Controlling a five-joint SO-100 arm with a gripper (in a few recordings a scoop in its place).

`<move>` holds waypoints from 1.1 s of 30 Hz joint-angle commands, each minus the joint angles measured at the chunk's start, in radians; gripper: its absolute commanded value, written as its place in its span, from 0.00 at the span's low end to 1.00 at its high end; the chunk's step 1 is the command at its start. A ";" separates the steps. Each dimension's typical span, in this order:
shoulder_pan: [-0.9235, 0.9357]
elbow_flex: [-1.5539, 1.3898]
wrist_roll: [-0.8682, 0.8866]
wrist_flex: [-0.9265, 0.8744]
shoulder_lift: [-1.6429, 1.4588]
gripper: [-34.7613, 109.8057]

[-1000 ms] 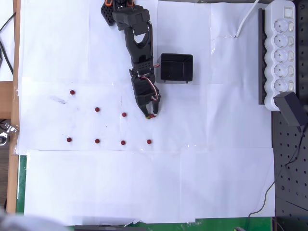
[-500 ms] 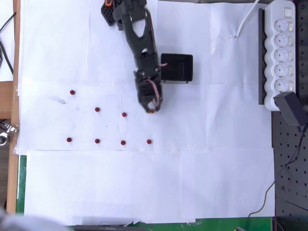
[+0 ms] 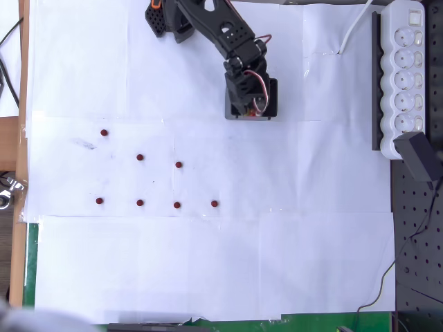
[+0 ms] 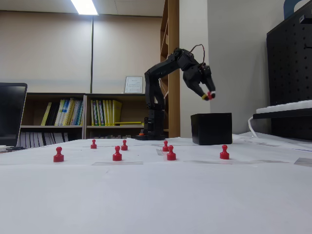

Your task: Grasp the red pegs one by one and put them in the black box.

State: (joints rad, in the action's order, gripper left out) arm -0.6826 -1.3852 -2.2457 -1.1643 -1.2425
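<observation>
My black gripper (image 3: 257, 109) hangs over the black box (image 3: 273, 102), hiding most of its opening from above. From the side, the gripper (image 4: 208, 95) is well above the box (image 4: 211, 128), tilted down and shut on a red peg (image 4: 210, 96) at its tips. Several more red pegs stand on the white paper to the left of the box, among them one (image 3: 178, 164) in the upper row, one (image 3: 214, 203) at the right end of the lower row and one (image 3: 104, 132) far left. The fixed view shows them upright, the nearest to the box being a peg (image 4: 224, 152).
A white power strip (image 3: 405, 69) lies along the right edge, with a black adapter (image 3: 419, 156) and a black pegboard (image 3: 417, 242) below it. The arm's base (image 3: 163, 17) sits at the top. White paper (image 3: 208, 270) covers the table.
The gripper lifted a red peg from the paper beside the upper row and swung up and right with it, ending above the black box.
</observation>
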 commanded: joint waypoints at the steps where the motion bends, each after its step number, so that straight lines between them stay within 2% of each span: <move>1: -0.072 0.025 -0.020 0.046 0.049 0.24; 8: -0.138 0.046 -0.037 0.092 -0.035 0.25; 14: -0.089 0.041 -0.018 0.129 -0.041 0.36; 19: -0.018 0.040 -0.015 0.138 0.143 0.42; 23: 0.032 0.040 0.032 0.140 0.282 0.42; 28: 0.181 0.100 0.219 0.137 0.364 0.42; 33: 0.360 0.402 0.483 0.350 0.387 0.41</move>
State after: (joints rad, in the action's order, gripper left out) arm -0.4111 -1.0707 -1.8960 -0.9357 -0.9004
